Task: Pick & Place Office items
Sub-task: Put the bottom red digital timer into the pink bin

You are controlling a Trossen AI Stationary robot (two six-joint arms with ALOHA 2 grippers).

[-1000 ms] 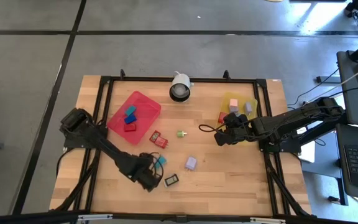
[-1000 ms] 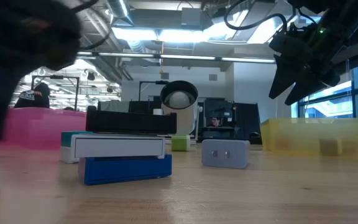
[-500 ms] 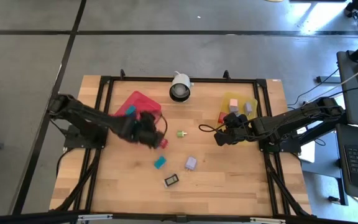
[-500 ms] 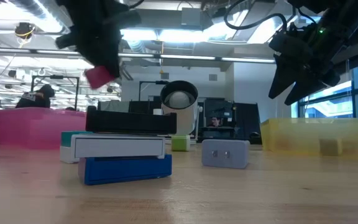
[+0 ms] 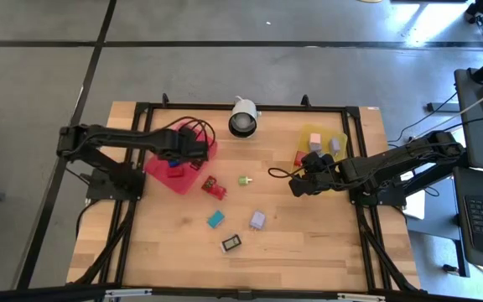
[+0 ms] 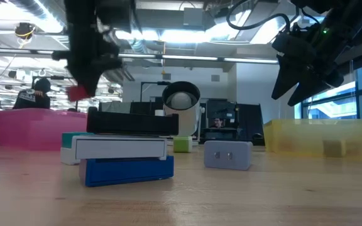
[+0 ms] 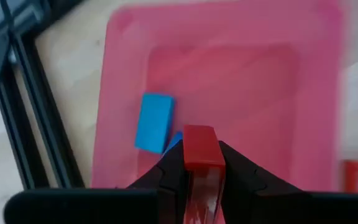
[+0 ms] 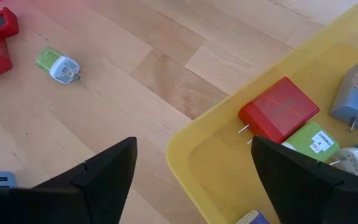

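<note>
My left gripper (image 5: 194, 159) hangs over the red tray (image 5: 162, 172), shut on a small red block (image 7: 201, 154), which also shows in the low view (image 6: 77, 93). Two blue pieces (image 7: 154, 121) lie in that tray. On the wood lie a red piece (image 5: 214, 187), a green one (image 5: 244, 179), a teal one (image 5: 215, 219), a lilac one (image 5: 257, 220) and a black, white-labelled one (image 5: 231, 243). My right gripper (image 8: 191, 180) stands open above the near left corner of the yellow tray (image 8: 204, 155), with nothing between its fingers. My left gripper pinches the red block by its two opposite sides (image 7: 191, 163) between its two fingers. The fingers slant downward toward the tray. The block's free end (image 7: 199, 132) sticks out past the fingertips. It hangs clear of the red tray's floor.
The yellow tray (image 5: 307, 134) at the far right holds several pieces, among them a red block (image 8: 278, 109). A white round camera (image 5: 243, 117) stands at the far edge. A black frame (image 5: 141, 109) runs around the table. Bare wood lies at the near edge.
My left gripper has swung from the near part of the table, beside the teal and black pieces, up and toward the far edge. It now hangs over the red tray, and the red block shows in its fingers on the way. The gripper has also turned.
</note>
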